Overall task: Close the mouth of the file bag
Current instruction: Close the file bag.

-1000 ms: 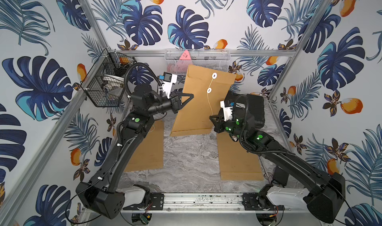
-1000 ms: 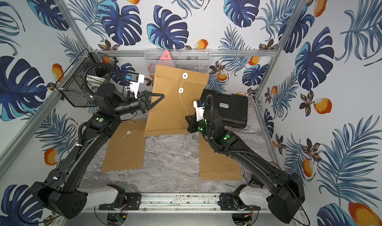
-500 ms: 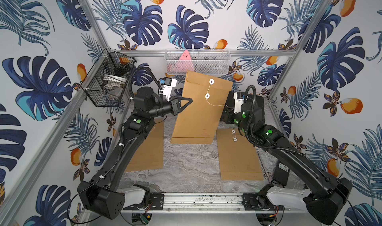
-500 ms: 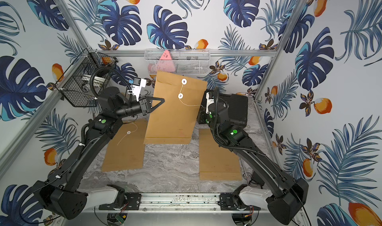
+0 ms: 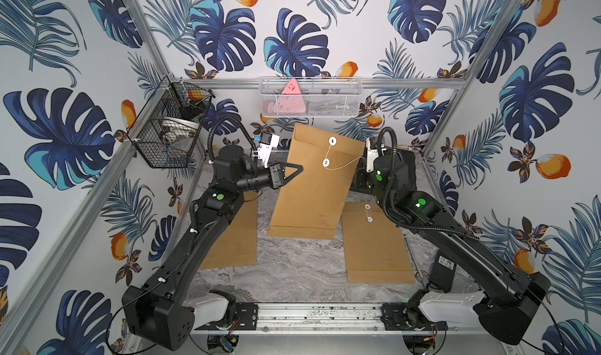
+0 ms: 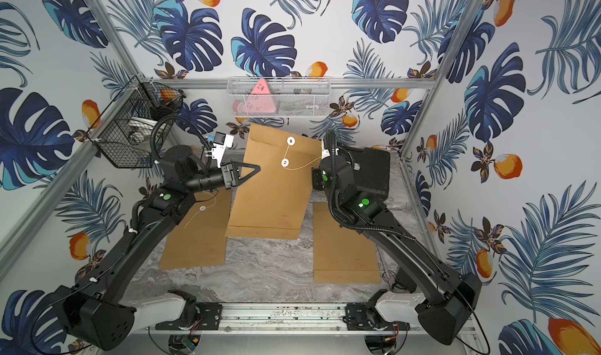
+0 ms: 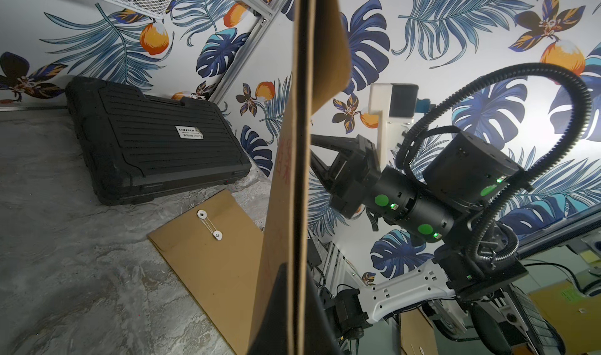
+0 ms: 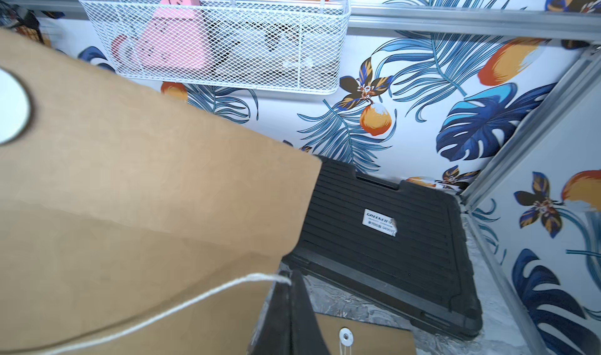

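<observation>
Aloft over the marble table, the file bag hangs upright with a slight tilt, its left edge clamped in the closed left gripper. On the other side the right gripper, jaws pressed together, pinches the white string (it runs from the upper disc to the lower disc, then out in a slack curve). A spare envelope lies flat beneath the left arm, another envelope beside the right arm. A black case sits at the back.

File bag disc approx. half cut off
</observation>
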{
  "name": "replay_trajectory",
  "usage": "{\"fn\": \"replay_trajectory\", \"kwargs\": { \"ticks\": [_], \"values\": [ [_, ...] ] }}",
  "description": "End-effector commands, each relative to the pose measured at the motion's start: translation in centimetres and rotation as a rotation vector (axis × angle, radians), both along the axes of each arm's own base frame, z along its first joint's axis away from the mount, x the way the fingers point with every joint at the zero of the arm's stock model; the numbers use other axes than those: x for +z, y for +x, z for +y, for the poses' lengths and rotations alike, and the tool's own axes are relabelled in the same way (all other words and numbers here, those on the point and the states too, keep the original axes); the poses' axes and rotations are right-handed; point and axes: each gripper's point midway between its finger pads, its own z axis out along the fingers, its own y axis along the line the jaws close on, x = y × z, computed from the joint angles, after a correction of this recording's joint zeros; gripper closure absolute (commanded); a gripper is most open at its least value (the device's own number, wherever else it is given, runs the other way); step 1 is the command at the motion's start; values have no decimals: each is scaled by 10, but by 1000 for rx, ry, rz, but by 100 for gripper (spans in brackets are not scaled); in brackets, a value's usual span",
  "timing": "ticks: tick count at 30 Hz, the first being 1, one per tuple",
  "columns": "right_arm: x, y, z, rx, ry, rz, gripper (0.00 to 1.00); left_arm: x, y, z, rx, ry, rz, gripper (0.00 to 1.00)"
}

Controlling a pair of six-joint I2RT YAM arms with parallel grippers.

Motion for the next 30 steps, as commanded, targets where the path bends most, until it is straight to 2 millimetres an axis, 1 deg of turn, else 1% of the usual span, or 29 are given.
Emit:
{"fn": "replay_trajectory", "kwargs": {
  "ticks": [1, 5, 13, 17, 23, 30],
  "values": [
    [13, 3, -11, -54, -55, -42, 100, 13, -6, -2, -24, -29, -48, 100],
    [21, 3, -11, -57, -59, -63, 100, 8, -7, -4, -29, -32, -37, 100],
    [33, 0, 3, -22, -68, -87, 100, 1, -8, -5, -33, -25, -25, 100],
    [33, 4, 9, -4, -91, -79, 100, 2, -11, -8, -47, -30, -27, 100],
    [28, 13, 8, -22, -147, -75, 100, 4, -17, -11, -66, -45, -27, 100],
    [35, 21, 8, -26, -154, -91, 100, -5, -24, -17, -89, -45, -4, 100]
  ]
}}
